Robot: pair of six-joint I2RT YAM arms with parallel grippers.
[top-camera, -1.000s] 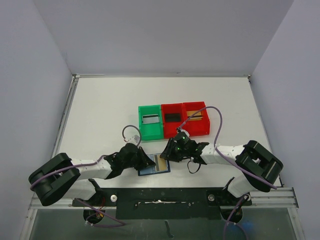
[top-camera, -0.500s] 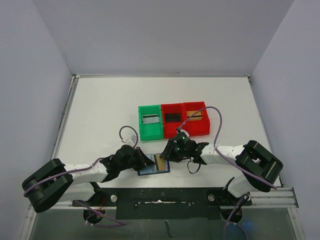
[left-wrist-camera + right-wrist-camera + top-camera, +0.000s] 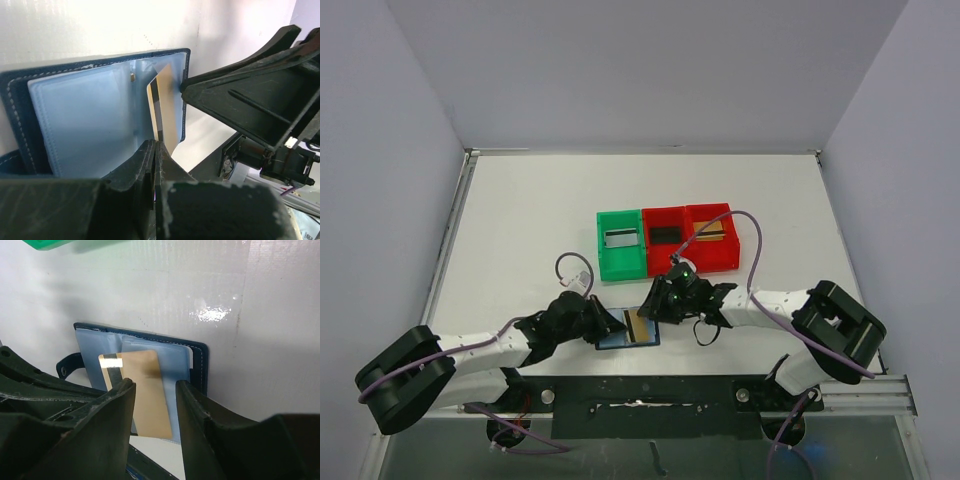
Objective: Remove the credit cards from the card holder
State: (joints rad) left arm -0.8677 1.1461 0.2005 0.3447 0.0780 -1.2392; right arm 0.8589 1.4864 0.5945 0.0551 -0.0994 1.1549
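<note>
Since the earlier frame the left arm's elbow has swung farther toward the near left corner, and the right hand [image 3: 656, 309] has stayed in place over the card holder [image 3: 620, 338]. The holder lies open and flat on the surface [image 3: 540, 220], close to the middle of its near edge. A tan card [image 3: 142, 390] with a dark stripe sticks partway out of a pale blue pocket. The right hand is spread, its fingers [image 3: 112, 410] either side of this card. The left hand [image 3: 155, 160] is pressed together over the holder's middle, by the card; whether it grips anything I cannot tell. A green bin [image 3: 621, 262] and two red bins [image 3: 666, 256] sit nearer the centre, each holding a card.
</note>
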